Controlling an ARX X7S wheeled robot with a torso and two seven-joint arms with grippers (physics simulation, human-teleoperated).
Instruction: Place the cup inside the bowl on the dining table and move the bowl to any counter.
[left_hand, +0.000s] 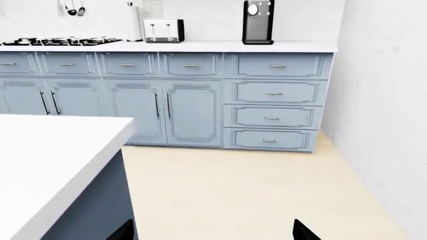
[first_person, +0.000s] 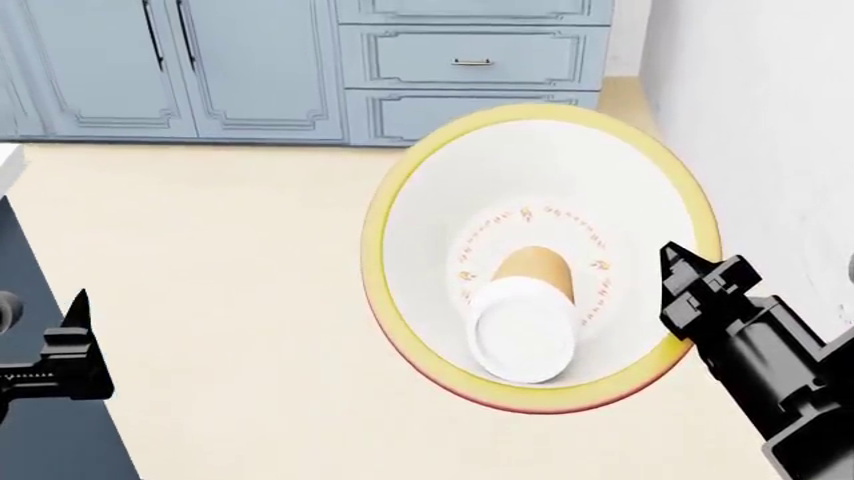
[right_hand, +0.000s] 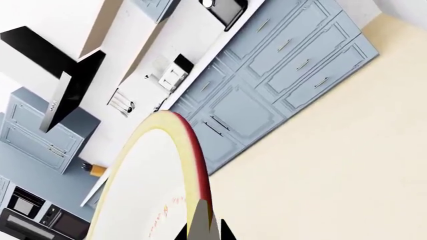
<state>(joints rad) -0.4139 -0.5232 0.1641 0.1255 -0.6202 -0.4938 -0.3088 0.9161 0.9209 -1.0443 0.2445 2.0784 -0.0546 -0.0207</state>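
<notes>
The bowl (first_person: 441, 220), white inside with a yellow rim, hangs in the air over the floor, tilted toward the head camera. The tan-orange cup (first_person: 525, 315) lies on its side inside it, white mouth facing the camera. My right gripper (first_person: 678, 275) is shut on the bowl's right rim. In the right wrist view the bowl's (right_hand: 143, 180) yellow and reddish edge runs between that gripper's (right_hand: 202, 229) fingertips. My left gripper (first_person: 74, 350) hangs low at the left, open and empty (left_hand: 213, 231). The white counter (left_hand: 200, 46) stands ahead against the wall. The dining table is out of view.
Light blue cabinets and drawers (left_hand: 273, 94) run under the counter, which carries a toaster (left_hand: 164, 31), a black appliance (left_hand: 258, 21) and a hob (left_hand: 60, 41). A white-topped unit with a dark blue-grey side (left_hand: 53, 150) stands close at left. A white wall (first_person: 761, 130) is at right.
</notes>
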